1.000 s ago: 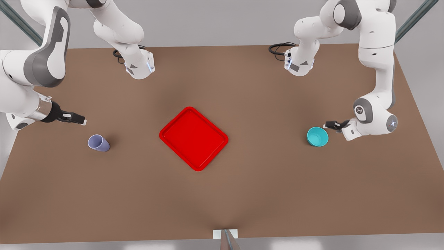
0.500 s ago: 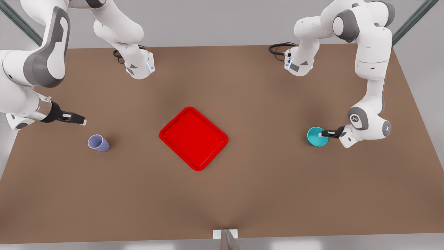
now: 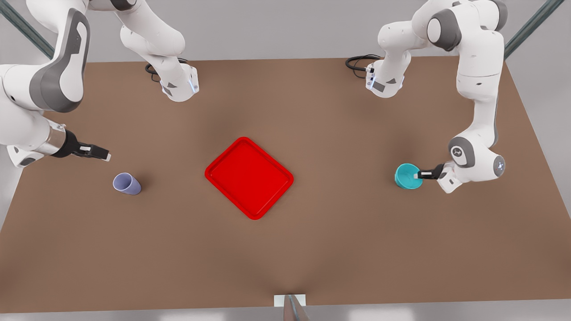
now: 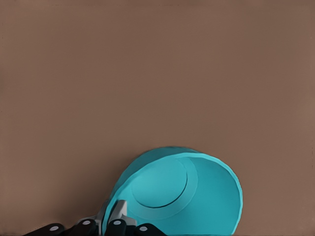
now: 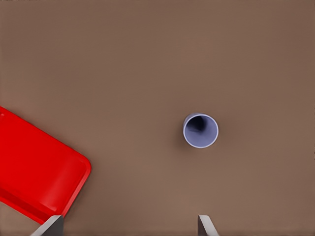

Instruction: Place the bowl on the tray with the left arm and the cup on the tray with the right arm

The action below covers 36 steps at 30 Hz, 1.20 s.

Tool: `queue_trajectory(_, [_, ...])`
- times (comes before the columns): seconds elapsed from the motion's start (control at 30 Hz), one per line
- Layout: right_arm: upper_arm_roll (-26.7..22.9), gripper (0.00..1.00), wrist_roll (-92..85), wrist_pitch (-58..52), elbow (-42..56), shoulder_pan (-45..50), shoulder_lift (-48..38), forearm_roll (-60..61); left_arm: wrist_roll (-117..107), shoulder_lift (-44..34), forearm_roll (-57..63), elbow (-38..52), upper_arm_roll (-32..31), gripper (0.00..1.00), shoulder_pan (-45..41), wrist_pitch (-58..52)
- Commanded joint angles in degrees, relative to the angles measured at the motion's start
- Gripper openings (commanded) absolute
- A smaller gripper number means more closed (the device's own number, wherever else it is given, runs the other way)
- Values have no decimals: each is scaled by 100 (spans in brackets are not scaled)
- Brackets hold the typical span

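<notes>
Both arms differ: left gripper [image 3: 418, 175] pinches bowl [image 3: 406, 176] rim, right gripper [image 3: 106, 155] spread wide above cup [image 3: 126, 183]

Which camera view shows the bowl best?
The left wrist view: the bowl is close, with its inside and rim plain, the left hand at its rim. The front view shows it small and far.

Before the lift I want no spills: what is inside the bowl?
The bowl looks empty: smooth turquoise floor and wall. The left gripper has a fingertip over the rim; that patch of wall is covered. The right gripper waits above the cup.
</notes>
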Motion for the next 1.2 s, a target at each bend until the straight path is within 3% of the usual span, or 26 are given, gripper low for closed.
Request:
queue_trajectory(0.0, [0, 100, 0, -2, -3, 4, 0, 0, -276, -110, -253, 18, 1, 21, -153, -26])
queue_trajectory(0.1, [0, 100, 0, -37, -12, -13, 0, 0, -2403, -427, -217, 396, 1, 21, -1471, -131])
queue_trajectory(0.17, [0, 100, 0, -37, -3, -13, 0, 0, -4310, -128, 28, 1081, 1, 21, -2412, -140])
queue_trajectory(0.23, [0, 100, 9, -28, 6, 4, 0, 0, -6779, 452, 301, 2355, -8, 21, -3370, -483])
queue_trajectory(0.37, [9, 100, 9, -54, 6, 22, -44, -9, -9040, 1147, 275, 3718, -69, 21, -4355, -984])
queue_trajectory(0.47, [9, 100, 9, -63, 6, 22, -36, -9, -9770, 1674, 275, 4281, -369, 21, -4566, -852])
queue_trajectory(0.8, [9, 100, 9, -63, 6, 4, 8, -35, -9682, 2641, 204, 4307, -518, 21, -4662, 747])
queue_trajectory(0.83, [0, 100, 9, -72, 6, 4, 0, -35, -9664, 2667, 204, 4307, -518, 24, -4662, 791])
queue_trajectory(0.87, [9, 100, 9, -81, 14, 4, 0, -35, -9612, 2676, 204, 4307, -518, 61, -4662, 826])
queue_trajectory(0.9, [9, 100, 9, -72, 49, 22, 0, -26, -9576, 2676, 204, 4307, -518, 91, -4662, 879])
queue_trajectory(1.0, [9, 100, 9, -90, 58, 4, 17, -44, -9576, 2685, 204, 4307, -518, 99, -4619, 950])
queue_trajectory(1.1, [-8, 100, 9, -90, 120, -13, 140, -79, -9515, 2413, 599, 4307, -474, 99, -4434, 836])
queue_trajectory(1.17, [-140, 100, 18, -142, 173, 22, 272, -79, -9077, 1508, 1285, 4307, -360, 99, -4381, -710])
